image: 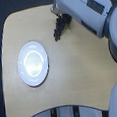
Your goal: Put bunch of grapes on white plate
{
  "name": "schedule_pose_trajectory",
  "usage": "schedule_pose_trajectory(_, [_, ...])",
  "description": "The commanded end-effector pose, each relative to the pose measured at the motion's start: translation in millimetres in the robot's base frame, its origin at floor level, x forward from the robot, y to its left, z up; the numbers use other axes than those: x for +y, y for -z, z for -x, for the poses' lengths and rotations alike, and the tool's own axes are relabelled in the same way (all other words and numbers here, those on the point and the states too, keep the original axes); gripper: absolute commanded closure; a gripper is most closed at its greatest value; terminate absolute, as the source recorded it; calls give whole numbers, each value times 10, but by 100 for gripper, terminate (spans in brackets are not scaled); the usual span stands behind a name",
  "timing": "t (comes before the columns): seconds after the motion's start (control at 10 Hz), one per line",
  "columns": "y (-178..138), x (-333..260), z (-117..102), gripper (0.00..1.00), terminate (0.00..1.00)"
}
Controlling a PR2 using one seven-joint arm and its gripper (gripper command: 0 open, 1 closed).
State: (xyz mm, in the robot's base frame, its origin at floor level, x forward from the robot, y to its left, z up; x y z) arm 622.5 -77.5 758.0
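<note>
One PR2 arm reaching in over the table's far edge.

The grey-white arm (86,9) enters from the exterior view's upper right corner and slants down toward the table's (80,68) far edge. The dark bunch of grapes lies just inside that edge, right of centre in the exterior view. The picture is too blurred to tell how the jaws stand. Part of the robot's pale body fills the right side.
</note>
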Motion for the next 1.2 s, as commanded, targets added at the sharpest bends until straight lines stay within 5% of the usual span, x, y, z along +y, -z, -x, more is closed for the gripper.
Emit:
schedule_pose_trajectory(0.0, [205,123,250,0,0])
schedule_pose_trajectory(0.5, [371,179,354,0,0])
schedule_pose_trajectory(1.1, [406,169,-6,0,0])
